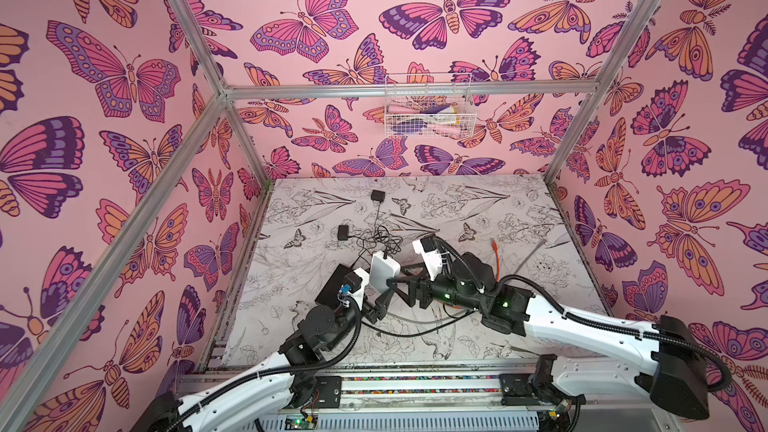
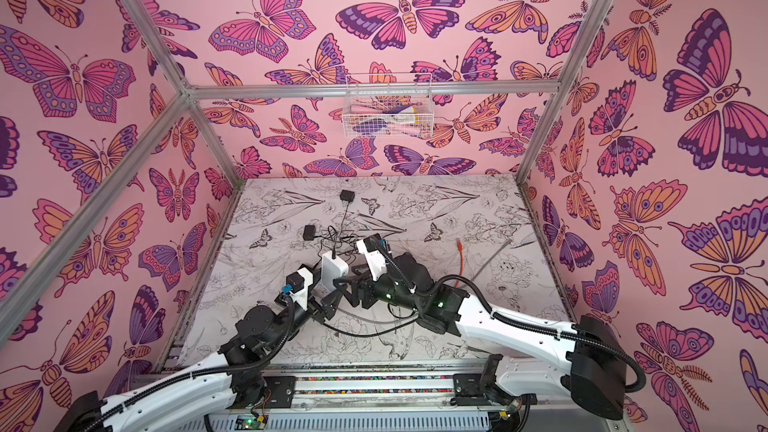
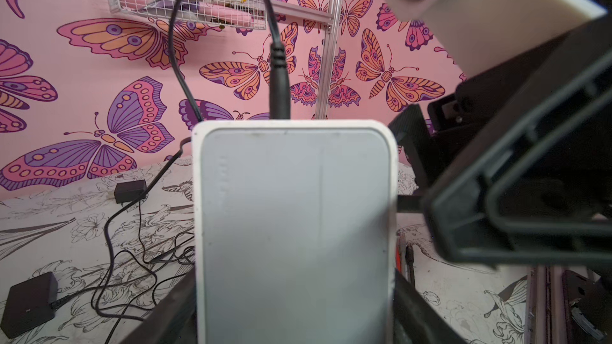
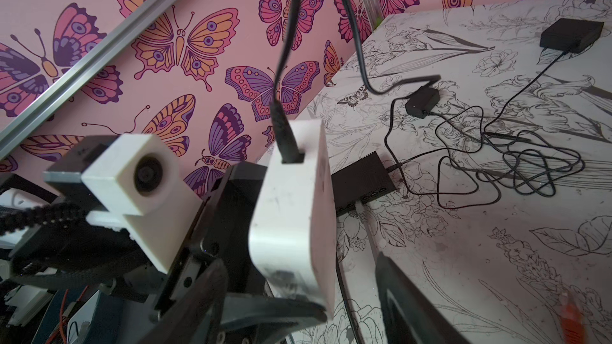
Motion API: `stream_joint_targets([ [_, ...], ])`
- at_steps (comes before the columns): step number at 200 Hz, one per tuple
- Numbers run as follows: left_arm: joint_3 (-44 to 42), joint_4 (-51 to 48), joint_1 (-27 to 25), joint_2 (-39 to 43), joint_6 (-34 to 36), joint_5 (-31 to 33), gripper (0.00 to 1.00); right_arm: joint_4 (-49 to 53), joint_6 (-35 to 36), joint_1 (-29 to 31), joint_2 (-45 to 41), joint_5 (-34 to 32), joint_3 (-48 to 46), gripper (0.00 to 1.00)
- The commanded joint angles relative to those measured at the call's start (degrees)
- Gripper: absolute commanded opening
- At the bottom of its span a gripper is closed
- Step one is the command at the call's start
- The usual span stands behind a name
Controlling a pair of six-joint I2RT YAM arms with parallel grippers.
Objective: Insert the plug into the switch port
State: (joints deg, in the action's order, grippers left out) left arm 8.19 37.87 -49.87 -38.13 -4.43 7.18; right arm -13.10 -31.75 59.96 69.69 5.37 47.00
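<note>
Up off the table (image 1: pixel 519 209), left gripper (image 3: pixel 294 296) is pinching the switch (image 3: pixel 294 210), plug (image 3: pixel 280 94) sitting in its top port (image 4: pixel 293 159), right gripper (image 4: pixel 351 284) is hanging spread alongside, and I'm worrying the tangled cord (image 4: pixel 513 160) yanks it out.

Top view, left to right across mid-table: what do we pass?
Black box → white switch → right wrist camera → orange cable. The small black adapters lie farther back, so they are left out.
</note>
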Motion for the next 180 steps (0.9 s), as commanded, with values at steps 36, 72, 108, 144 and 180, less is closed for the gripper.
stream_joint_targets([
  [36,0.6,5.71,-1.85,-1.9,-1.29,1.59,0.0,-1.38,-0.43,-0.37,4.31,-2.34,3.37,0.46],
  [72,0.69,5.52,-2.13,-1.7,-3.88,1.25,0.08,-0.98,-0.4,-0.46,4.53,-4.57,2.66,0.0],
  [108,0.51,1.87,-2.16,2.77,-6.54,-4.67,0.75,1.98,-0.16,-3.67,3.08,-2.57,2.41,0.0],
  [144,4.34,-15.63,-2.03,12.93,-9.34,-1.31,0.78,4.16,-1.08,-11.52,2.21,5.27,1.47,0.0],
  [180,10.02,-29.95,-2.04,15.6,-12.23,-1.16,0.79,5.75,-1.81,-19.89,7.81,13.97,2.9,0.0],
])
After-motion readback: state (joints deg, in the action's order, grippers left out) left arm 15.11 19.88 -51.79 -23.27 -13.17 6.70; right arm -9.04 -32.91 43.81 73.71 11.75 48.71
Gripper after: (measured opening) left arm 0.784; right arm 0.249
